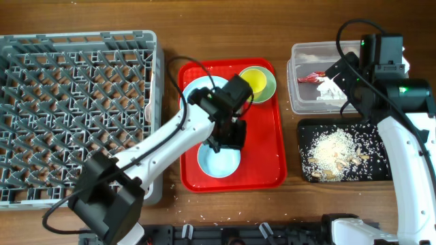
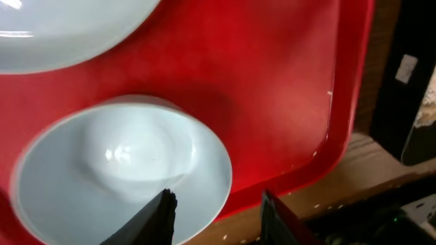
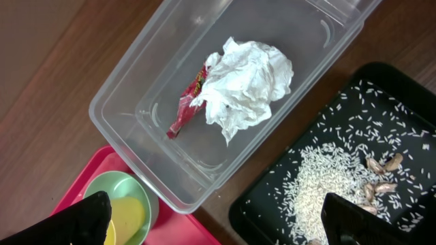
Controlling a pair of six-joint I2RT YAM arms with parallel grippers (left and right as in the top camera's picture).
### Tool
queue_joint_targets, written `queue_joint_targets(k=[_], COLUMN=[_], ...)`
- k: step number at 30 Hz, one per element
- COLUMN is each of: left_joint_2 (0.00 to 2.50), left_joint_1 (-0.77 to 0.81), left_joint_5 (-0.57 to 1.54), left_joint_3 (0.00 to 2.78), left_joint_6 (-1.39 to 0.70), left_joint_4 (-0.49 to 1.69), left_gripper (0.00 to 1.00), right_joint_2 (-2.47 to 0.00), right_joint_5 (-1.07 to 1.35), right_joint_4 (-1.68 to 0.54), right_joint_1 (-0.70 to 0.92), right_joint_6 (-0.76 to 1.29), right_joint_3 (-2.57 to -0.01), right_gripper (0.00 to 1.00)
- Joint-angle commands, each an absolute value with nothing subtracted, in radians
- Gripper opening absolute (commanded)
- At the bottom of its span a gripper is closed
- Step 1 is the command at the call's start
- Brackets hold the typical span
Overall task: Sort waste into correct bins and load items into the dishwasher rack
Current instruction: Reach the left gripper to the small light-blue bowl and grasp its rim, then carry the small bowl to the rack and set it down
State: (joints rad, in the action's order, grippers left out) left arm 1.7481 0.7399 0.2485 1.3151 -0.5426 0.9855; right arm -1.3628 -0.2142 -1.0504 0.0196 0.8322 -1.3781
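My left gripper (image 1: 230, 139) (image 2: 214, 221) is open just above the far rim of the small pale-blue dish (image 1: 218, 162) (image 2: 116, 170) on the red tray (image 1: 266, 146). The large pale-blue plate (image 1: 197, 95) (image 2: 61, 27) lies behind it. The yellow cup (image 1: 255, 80) sits inside the light-green bowl (image 1: 267, 90) (image 3: 116, 187). My right gripper (image 3: 214, 224) is open and empty above the clear tub (image 1: 306, 102) (image 3: 136, 82), which holds white tissue (image 3: 245, 85) and a red wrapper (image 3: 187, 102). Rice scraps (image 1: 334, 150) (image 3: 320, 184) lie in the black tray (image 1: 381, 170). The grey rack (image 1: 75, 116) stands at the left.
A white fork (image 1: 147, 112) sticks up at the rack's right edge. Loose rice grains are scattered on the wooden table round the black tray and along the front edge (image 1: 184, 201). The right arm's black cable loops over the tub.
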Motion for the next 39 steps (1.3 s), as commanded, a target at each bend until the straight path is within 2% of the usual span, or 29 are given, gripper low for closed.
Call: queue_joint_targets(k=[1, 6, 10, 14, 17, 18, 19, 21, 27, 30, 34, 38, 39], left_joint_2=[1.747, 1.747, 1.751, 1.762, 1.79, 1.803, 1.809, 1.811, 1.716, 1.559, 1.288, 1.153, 1.153], left_joint_1=[0.787, 0.857, 0.888, 0.926, 0.947, 0.949, 0.948, 0.948, 0.919, 0.846, 0.644, 0.365, 0.265], left_joint_5=[0.257, 0.012, -0.028, -0.052, -0.073, -0.073, -0.073, -0.074, -0.088, -0.088, -0.088, -0.07, 0.003], left_joint_3=[1.205, 1.12, 1.111, 1.109, 1.109, 1.109, 1.109, 1.109, 1.161, 1.203, 1.204, 1.204, 1.204], left_joint_6=[-0.667, -0.748, -0.749, -0.749, -0.749, -0.749, -0.749, -0.748, -0.682, -0.545, -0.42, -0.387, -0.353], left_joint_4=[0.869, 0.765, 0.732, 0.709, 0.709, 0.709, 0.708, 0.702, 0.732, 0.78, 0.762, 0.703, 0.679], left_gripper=[0.41, 0.4, 0.4, 0.33, 0.32, 0.26, 0.14, 0.05, 0.04, 0.04, 0.04, 0.04, 0.04], right_joint_2=[-1.346, -1.346, -1.346, -1.346, -1.346, -1.346, -1.346, -1.346, -1.346, -1.346, -1.346, -1.346, -1.346], right_joint_5=[-0.236, -0.236, -0.236, -0.236, -0.236, -0.236, -0.236, -0.236, -0.236, -0.236, -0.236, -0.236, -0.236], right_joint_4=[-1.051, -1.051, -1.051, -1.051, -1.051, -1.051, -1.051, -1.051, -1.051, -1.051, -1.051, -1.051, -1.051], right_joint_1=[0.017, 0.017, 0.017, 0.017, 0.017, 0.017, 0.017, 0.017, 0.017, 0.017, 0.017, 0.017, 0.017], right_joint_6=[0.839, 0.839, 0.839, 0.839, 0.839, 0.839, 0.839, 0.839, 0.838, 0.839, 0.839, 0.838, 0.839], right_joint_3=[-1.389, -1.389, -1.389, -1.389, -1.389, -1.389, -1.389, -1.389, -1.389, -1.389, -1.389, -1.389, -1.389], right_gripper=[1.0, 1.0, 1.0, 1.0, 1.0, 1.0, 1.0, 1.0, 1.0, 1.0, 1.0, 1.0, 1.0])
